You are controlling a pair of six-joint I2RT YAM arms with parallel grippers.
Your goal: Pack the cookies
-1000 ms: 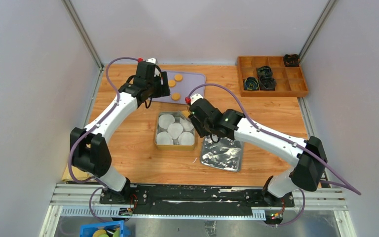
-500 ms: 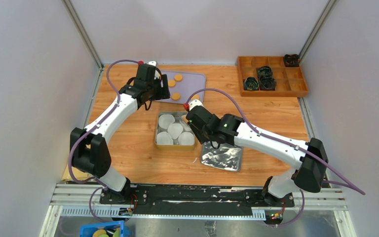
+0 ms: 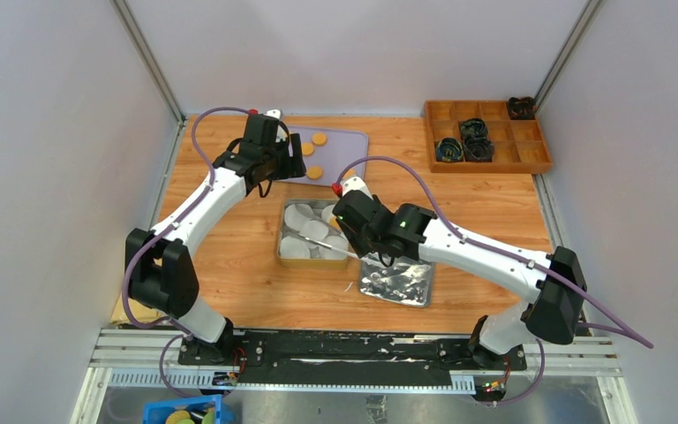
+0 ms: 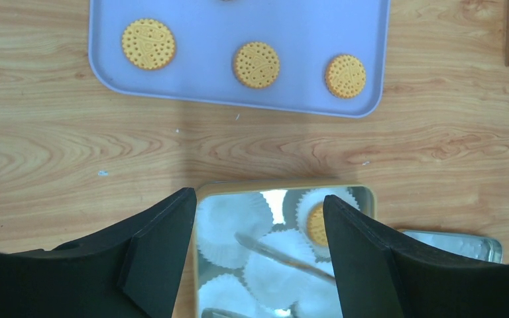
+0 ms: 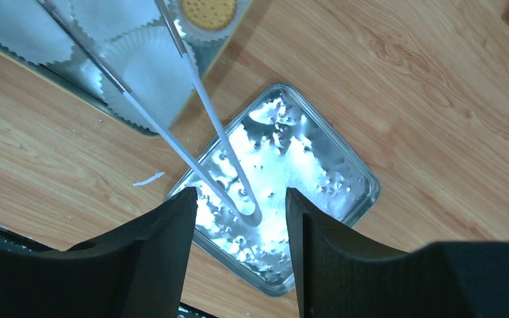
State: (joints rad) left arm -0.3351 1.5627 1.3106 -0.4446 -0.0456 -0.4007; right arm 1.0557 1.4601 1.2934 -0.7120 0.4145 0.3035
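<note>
At least five cookies (image 4: 256,64) lie on a purple tray (image 4: 192,79), seen top-down too (image 3: 314,172). One cookie (image 5: 209,12) sits in a white paper liner in the back right corner of the gold tin (image 3: 281,249); the left wrist view shows it too (image 4: 316,224). Silver tongs (image 5: 215,122) lie loose across the tin and its silver lid (image 5: 318,179). My right gripper (image 5: 240,193) is open above the tongs' bent end, touching nothing. My left gripper (image 4: 257,199) is open and empty between tray and tin.
The tin holds several empty white liners (image 4: 228,222). A wooden compartment box (image 3: 485,137) with dark items stands at the back right. A white scrap (image 5: 148,179) lies on the wood by the lid. A blue bin (image 3: 181,411) sits below the front rail.
My right gripper barely moved. The tongs now show lying across tin and lid, free of the jaws. The left arm has not moved.
</note>
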